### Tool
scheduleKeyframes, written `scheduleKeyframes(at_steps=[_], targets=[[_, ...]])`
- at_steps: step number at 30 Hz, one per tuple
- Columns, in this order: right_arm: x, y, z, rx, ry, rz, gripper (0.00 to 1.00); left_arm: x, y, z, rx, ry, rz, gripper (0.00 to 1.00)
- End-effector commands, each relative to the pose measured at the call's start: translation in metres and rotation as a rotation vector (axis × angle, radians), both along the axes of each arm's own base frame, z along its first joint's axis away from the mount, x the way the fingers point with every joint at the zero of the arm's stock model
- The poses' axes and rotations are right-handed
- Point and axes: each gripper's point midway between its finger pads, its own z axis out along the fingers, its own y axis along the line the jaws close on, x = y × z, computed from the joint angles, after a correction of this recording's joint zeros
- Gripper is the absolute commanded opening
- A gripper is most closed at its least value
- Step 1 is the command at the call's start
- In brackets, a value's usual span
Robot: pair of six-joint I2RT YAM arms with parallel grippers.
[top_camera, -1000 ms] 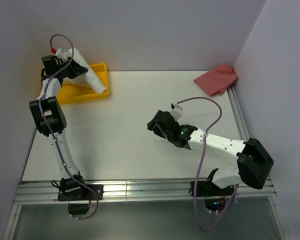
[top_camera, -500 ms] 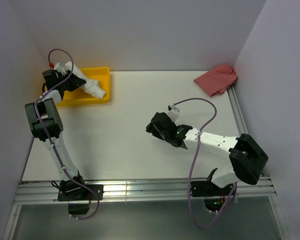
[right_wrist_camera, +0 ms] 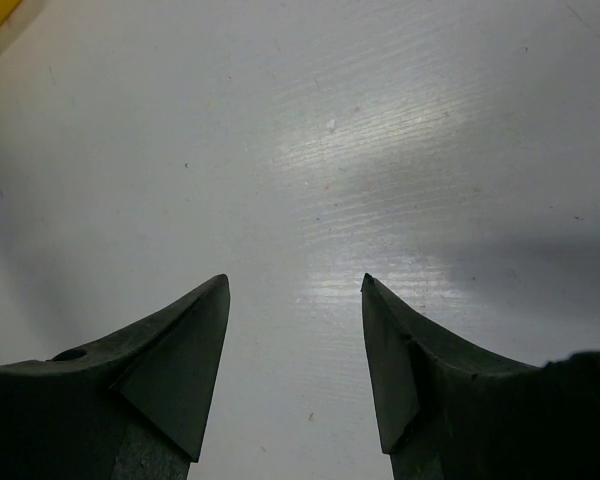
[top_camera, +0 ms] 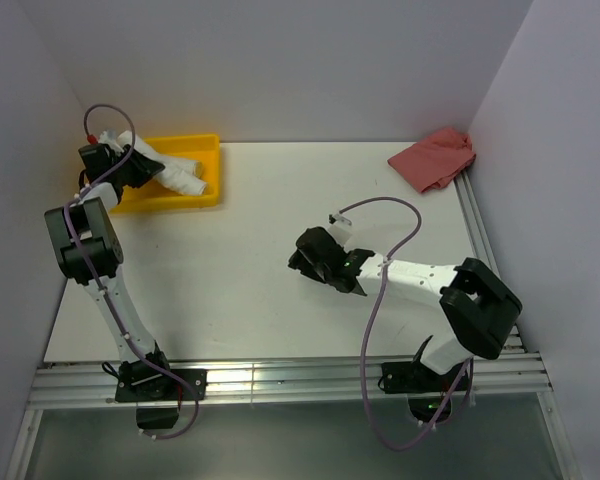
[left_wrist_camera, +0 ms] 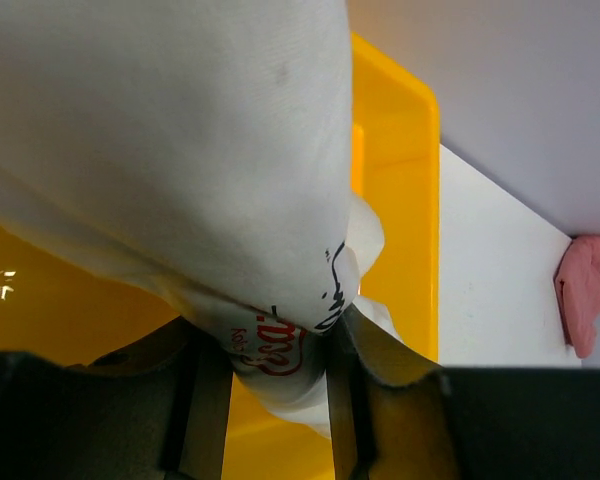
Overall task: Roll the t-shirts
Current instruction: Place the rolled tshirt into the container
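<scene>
The left fingers (left_wrist_camera: 212, 400) are clamping narrowly on a rolled-up white t-shirt (left_wrist_camera: 180, 150), right at its red chest print (left_wrist_camera: 275, 335), and are holding it hanging over the yellow bin (left_wrist_camera: 400, 150) at the ten o'clock corner of the desk (top_camera: 260, 250). More white cloth is lying in the bin beneath. The shirt is looking light, rolled up and holding its shape, so this mid-body pinch would probably be serving well for laying it in the bin. The left arm is reaching far out toward eleven o'clock, its wrist folding over the bin. The right fingers (right_wrist_camera: 180, 360) are standing wide apart and empty, hovering over the desk near its centre and pointing toward nine o'clock.
</scene>
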Motion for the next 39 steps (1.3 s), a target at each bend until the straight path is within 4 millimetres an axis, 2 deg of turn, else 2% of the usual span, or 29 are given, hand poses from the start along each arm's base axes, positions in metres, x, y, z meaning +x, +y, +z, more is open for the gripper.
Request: scheduleKeyframes(at_steps=[1,7,17,21,27,33,35,39], targets=[[0.009,0.014,0.015,0.031,-0.041,0.015,0.63,0.007,0.016,0.017,-0.02,-0.026,0.053,0.0],[0.009,0.015,0.01,0.022,-0.028,0.023,0.63,0.005,0.024,0.002,-0.118,0.039,0.069,0.0],[0.009,0.022,0.002,0.009,-0.003,0.045,0.63,0.001,0.037,-0.015,-0.173,0.12,0.133,0.0],[0.01,0.024,0.001,0.004,0.001,0.051,0.63,0.008,0.047,-0.026,-0.215,0.177,0.161,0.0],[0.009,0.023,-0.002,-0.002,0.009,0.057,0.63,0.019,0.05,-0.038,-0.267,0.219,0.155,0.0],[0.009,0.022,-0.003,-0.007,0.013,0.055,0.63,0.031,0.051,-0.037,-0.31,0.22,0.145,0.0],[0.009,0.02,-0.004,-0.011,0.017,0.054,0.63,0.035,0.048,-0.03,-0.313,0.212,0.121,0.0],[0.008,0.021,-0.003,-0.009,0.015,0.062,0.63,0.031,0.045,-0.032,-0.322,0.233,0.101,0.0]])
